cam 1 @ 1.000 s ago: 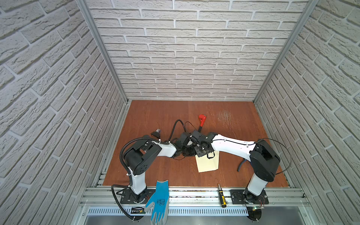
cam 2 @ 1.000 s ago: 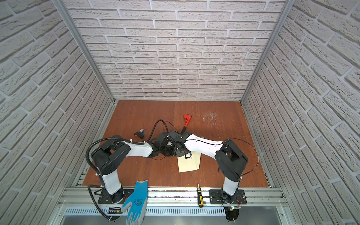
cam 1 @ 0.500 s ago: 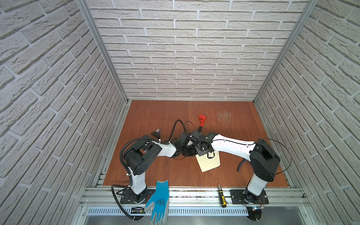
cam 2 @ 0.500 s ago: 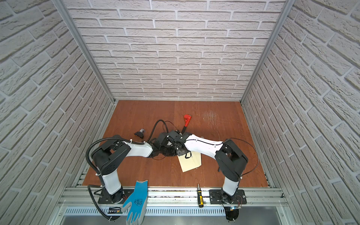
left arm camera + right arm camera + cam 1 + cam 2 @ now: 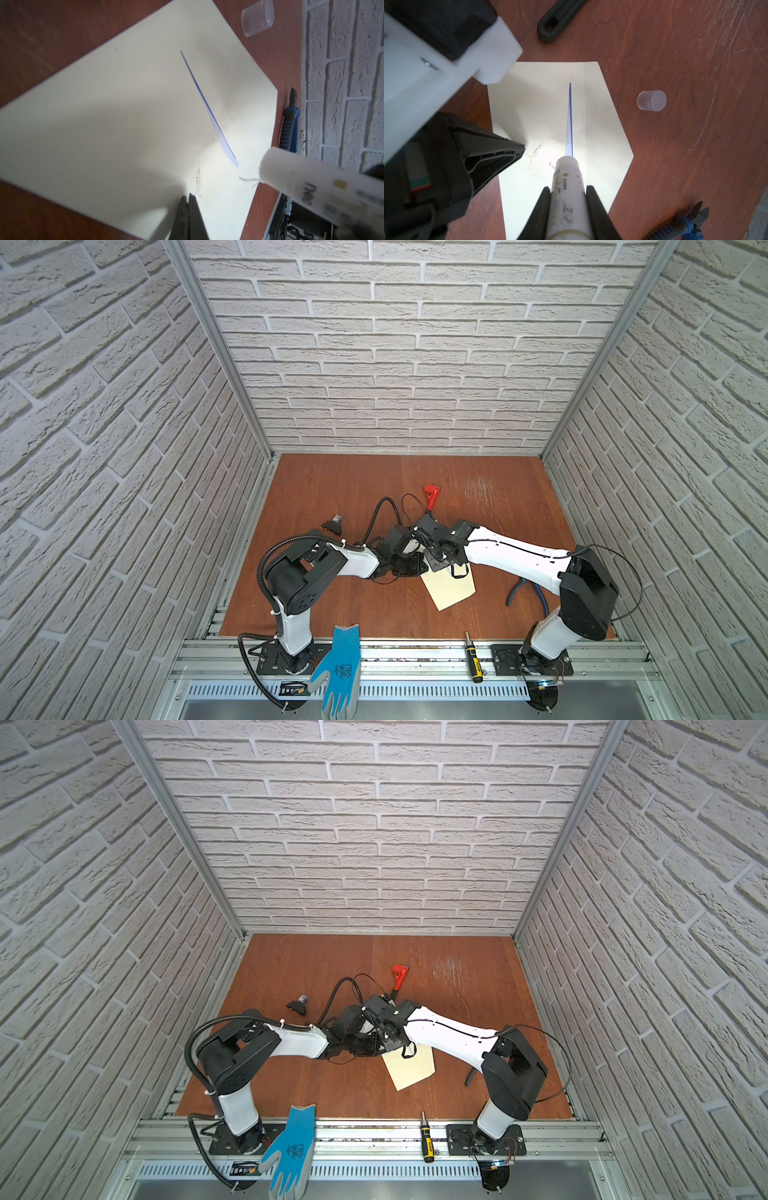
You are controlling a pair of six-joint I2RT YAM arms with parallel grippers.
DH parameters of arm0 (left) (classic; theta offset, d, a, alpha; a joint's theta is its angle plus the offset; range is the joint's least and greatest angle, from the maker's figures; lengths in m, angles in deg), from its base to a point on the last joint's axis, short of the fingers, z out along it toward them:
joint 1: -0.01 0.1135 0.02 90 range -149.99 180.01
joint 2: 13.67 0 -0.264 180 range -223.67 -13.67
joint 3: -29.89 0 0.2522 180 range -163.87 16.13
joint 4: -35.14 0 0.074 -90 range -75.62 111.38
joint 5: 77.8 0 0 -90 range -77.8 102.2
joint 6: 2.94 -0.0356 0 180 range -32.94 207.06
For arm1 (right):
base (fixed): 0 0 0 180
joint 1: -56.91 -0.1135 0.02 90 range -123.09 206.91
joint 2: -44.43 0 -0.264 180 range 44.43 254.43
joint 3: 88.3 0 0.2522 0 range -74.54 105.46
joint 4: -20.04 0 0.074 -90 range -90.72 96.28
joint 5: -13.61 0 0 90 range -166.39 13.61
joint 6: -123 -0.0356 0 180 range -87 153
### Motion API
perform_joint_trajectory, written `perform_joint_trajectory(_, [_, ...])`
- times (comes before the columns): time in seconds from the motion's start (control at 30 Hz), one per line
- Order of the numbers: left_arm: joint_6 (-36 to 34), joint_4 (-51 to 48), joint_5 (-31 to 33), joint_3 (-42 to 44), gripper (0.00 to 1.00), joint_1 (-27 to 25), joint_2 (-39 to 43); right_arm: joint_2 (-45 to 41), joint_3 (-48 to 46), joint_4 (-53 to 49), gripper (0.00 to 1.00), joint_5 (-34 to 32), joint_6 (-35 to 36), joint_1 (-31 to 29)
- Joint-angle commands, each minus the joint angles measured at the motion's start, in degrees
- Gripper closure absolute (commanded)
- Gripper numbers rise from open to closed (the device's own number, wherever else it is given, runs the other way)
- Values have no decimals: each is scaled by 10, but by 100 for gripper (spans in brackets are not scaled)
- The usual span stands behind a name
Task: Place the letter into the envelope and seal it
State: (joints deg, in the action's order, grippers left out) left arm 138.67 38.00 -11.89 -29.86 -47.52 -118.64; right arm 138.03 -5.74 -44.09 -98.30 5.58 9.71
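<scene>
Reddish-brown wooden tabletop [image 5: 332, 489], closed in by white brick-pattern walls on three sides. Near the middle of the board in both top views, flat on the wood: large pale cream paper envelope [image 5: 451, 589] [image 5: 411, 1069], half hidden under the two wrists meeting above it. Pointed flap open, spread on the board, crease plain in the right wrist view. Small white letter with blue edge [image 5: 569, 143] [image 5: 227, 148] tucked inside the pocket; only a thin sliver visible along the mouth, just beside the crease. Left gripper [image 5: 188, 198]: fingers pressed fully together, nothing between them, tips down on the envelope body next to a scatter of dark specks [image 5: 535, 149]. Right gripper [image 5: 568, 188]: narrow, clamped on a white cylindrical glue stick [image 5: 568, 176] [image 5: 301, 172], uncapped end pointing at the near end of the letter sliver, a thin glue thread hanging from it. Contact of stick with paper: cannot tell. Off the envelope, on bare wood: clear plastic cap [image 5: 652, 100] on its side, beyond the flap; blue-handled cutters [image 5: 685, 220] apart from the envelope. On the front rail: blue work glove [image 5: 338, 668], black-and-yellow screwdriver [image 5: 473, 662].
</scene>
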Motion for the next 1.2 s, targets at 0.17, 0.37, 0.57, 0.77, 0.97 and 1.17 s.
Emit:
perform_joint_trajectory(0.17, [-7, -53, 20, 16, 100, -7, -23, -2, -6, 3, 95, 17, -2, -2])
perform_joint_trajectory(0.37, [-6, -53, 21, 15, 100, -9, -22, 43, 0, 22, 95, 29, -1, -4])
perform_joint_trajectory(0.57, [-6, -52, 20, 17, 100, -8, -20, 82, 12, 27, 95, 28, 1, -7])
perform_joint_trajectory(0.77, [-7, -51, 17, 16, 100, -8, -18, 110, 18, 21, 95, 9, 1, -9])
perform_joint_trajectory(0.97, [-7, -49, 15, 19, 100, -5, -15, 124, -4, 33, 95, -2, -3, -8])
perform_joint_trajectory(1.17, [-10, -56, 15, 23, 100, -1, -3, 120, -35, 50, 95, 1, -11, 0])
